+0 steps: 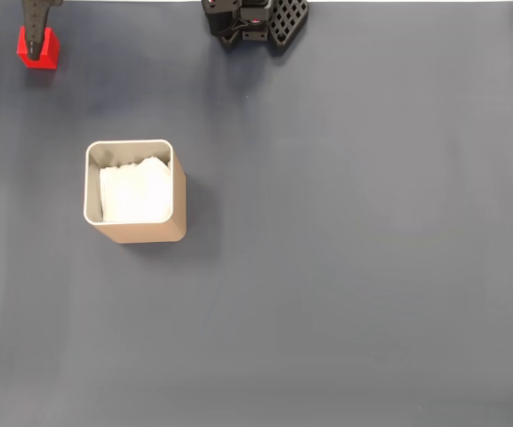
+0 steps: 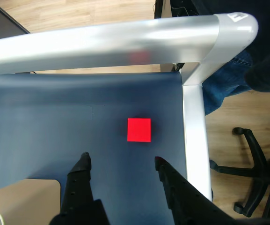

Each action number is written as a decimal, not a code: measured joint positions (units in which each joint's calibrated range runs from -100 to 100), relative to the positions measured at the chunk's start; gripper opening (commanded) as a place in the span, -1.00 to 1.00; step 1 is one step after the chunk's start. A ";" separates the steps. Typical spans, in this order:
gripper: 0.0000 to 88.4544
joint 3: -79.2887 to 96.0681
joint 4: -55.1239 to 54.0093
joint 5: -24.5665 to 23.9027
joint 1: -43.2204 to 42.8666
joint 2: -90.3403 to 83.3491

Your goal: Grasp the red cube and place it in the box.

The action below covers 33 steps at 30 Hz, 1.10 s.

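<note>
Lying just beyond the spread claw [image 2: 120, 163] tips – the red cube [image 2: 139, 130] – untouched, on blue mat [image 2: 55, 126]

A dark blue-grey, matte-covered bench [image 1: 354, 267] carries everything. In the wrist view its cover meets a rounded, silvery metal frame [image 2: 193, 122] that runs along the far edge and turns down the right side at a pale corner piece. A small, bright red, matte cube [image 1: 44, 55] sits flat on the cover near the top-left corner of the fixed view. A tan, square box with rounded corners, a pale rim and white lining [image 1: 140, 229] stands upright well apart from it, left of centre. The arm's black base [image 1: 256, 20] rests at the top edge.
</note>
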 measured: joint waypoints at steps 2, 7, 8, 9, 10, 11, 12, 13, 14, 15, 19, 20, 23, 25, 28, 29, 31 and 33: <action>-0.21 0.00 0.00 -0.05 0.08 0.71; -0.21 -0.27 0.00 -0.83 0.08 3.12; -0.21 -0.73 0.00 -0.98 0.08 3.66; -0.21 -1.09 0.00 -1.03 0.08 4.19; -0.20 -1.55 0.00 -1.12 0.08 4.64; -0.20 -1.91 0.00 -1.27 0.08 5.08; -0.20 -2.28 0.00 -1.27 0.08 5.62; -0.20 -2.64 0.00 -1.37 0.08 5.97; -0.20 -2.91 0.00 -1.47 0.08 6.42; -0.19 -3.19 0.00 -1.56 0.08 6.95; -0.19 -3.46 -1.54 -1.90 0.08 8.65; -0.19 -3.46 -1.95 -2.00 0.08 9.01; -0.19 -3.83 -3.17 -2.39 0.08 9.99; -0.19 -3.83 -3.66 -2.39 0.08 10.34; -0.19 -4.01 -3.98 -2.78 0.08 10.97; -0.19 -4.01 -4.14 -2.93 0.08 11.15; -0.19 -4.01 -4.31 -3.17 0.08 11.59; -0.19 -4.01 -4.63 -3.37 0.08 11.86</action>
